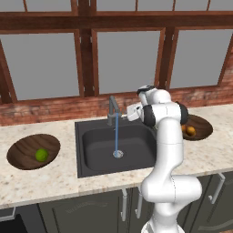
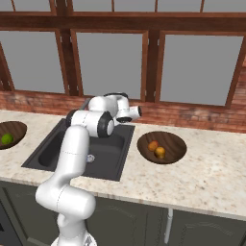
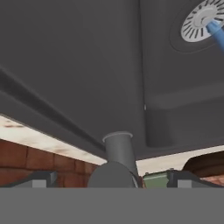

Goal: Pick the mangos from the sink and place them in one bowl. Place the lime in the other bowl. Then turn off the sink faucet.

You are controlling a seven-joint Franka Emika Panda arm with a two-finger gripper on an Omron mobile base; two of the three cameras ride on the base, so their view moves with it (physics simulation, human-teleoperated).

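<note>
Both mangos (image 2: 153,145) (image 2: 160,152) lie in the right wooden bowl (image 2: 173,139), also seen behind my arm (image 1: 202,122). The lime (image 1: 42,154) rests in the left bowl (image 1: 20,152). Water runs in a blue stream from the sink faucet (image 1: 112,109) down to the drain of the dark sink (image 1: 98,148). My gripper (image 1: 125,114) is open and empty, hovering just right of the faucet at spout height. In the hand view the fingertips (image 3: 41,179) straddle the grey faucet post (image 3: 119,153), apart from it.
A brick ledge and wood-framed windows (image 1: 127,59) rise close behind the faucet. Speckled stone counter (image 2: 206,168) surrounds the sink. Cabinet doors with handles (image 1: 124,205) run below the front edge.
</note>
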